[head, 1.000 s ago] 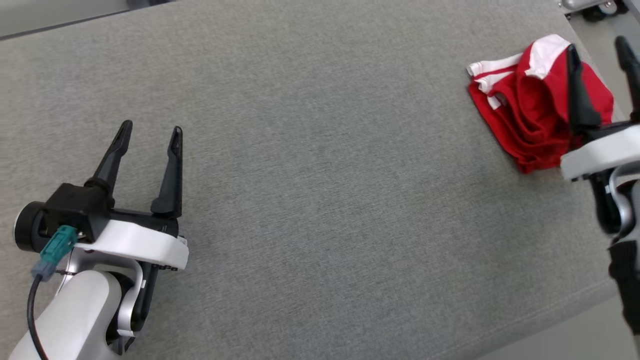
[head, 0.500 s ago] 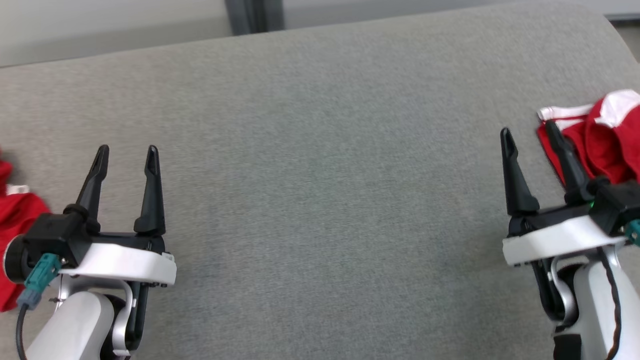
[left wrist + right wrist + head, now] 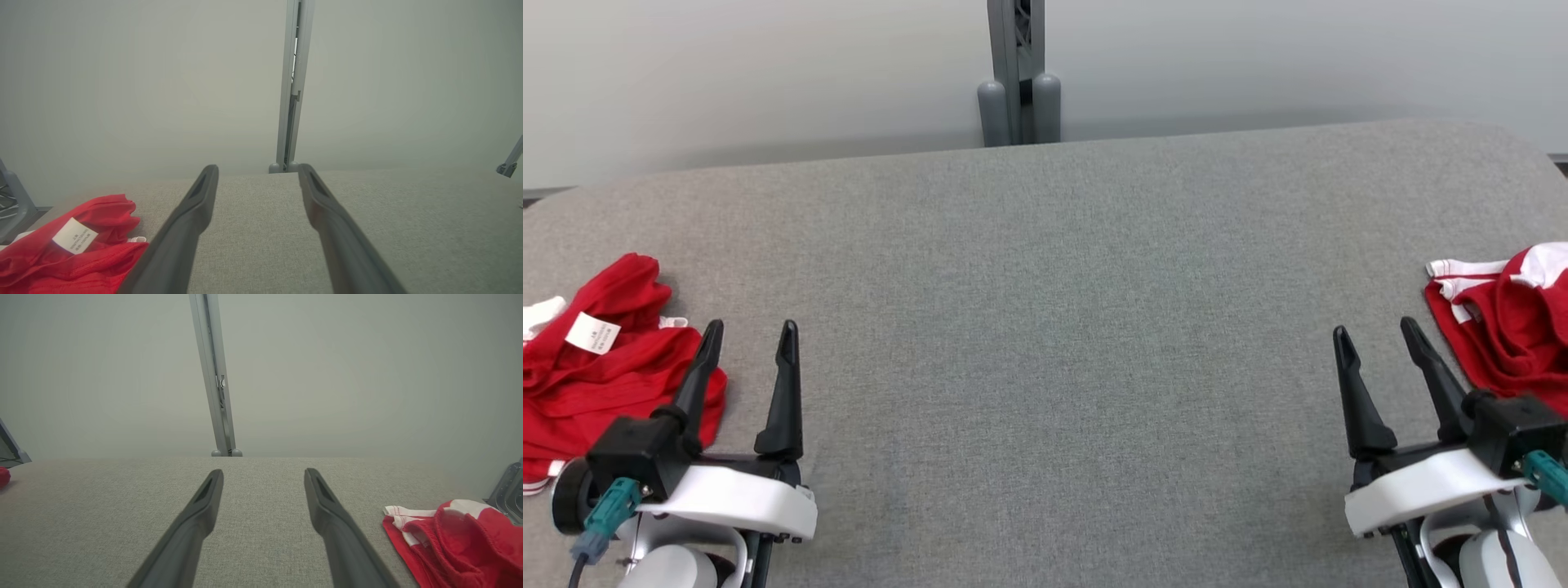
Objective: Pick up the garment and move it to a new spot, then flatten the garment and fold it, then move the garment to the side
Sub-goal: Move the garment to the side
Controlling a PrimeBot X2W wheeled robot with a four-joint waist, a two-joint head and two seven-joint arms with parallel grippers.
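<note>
A crumpled red garment (image 3: 600, 371) with a white label lies at the table's left edge, and in the left wrist view the same red garment (image 3: 73, 255) sits at the lower left. My left gripper (image 3: 749, 335) stands open just right of it, nothing between its fingers. A folded red and white garment (image 3: 1507, 322) rests at the right edge; the right wrist view has this folded garment (image 3: 457, 539) at its lower right. My right gripper (image 3: 1374, 335) is open beside it, to its left, holding nothing.
The grey fabric table (image 3: 1045, 327) stretches wide between the two grippers. A grey metal post (image 3: 1017, 73) rises behind its far edge against a pale wall. A metal fitting (image 3: 508, 492) shows past the table's right end.
The head camera has swung left and tilted up, bringing the wall, the post and the left garment into view. Both grippers stay open and now sit lower in the picture.
</note>
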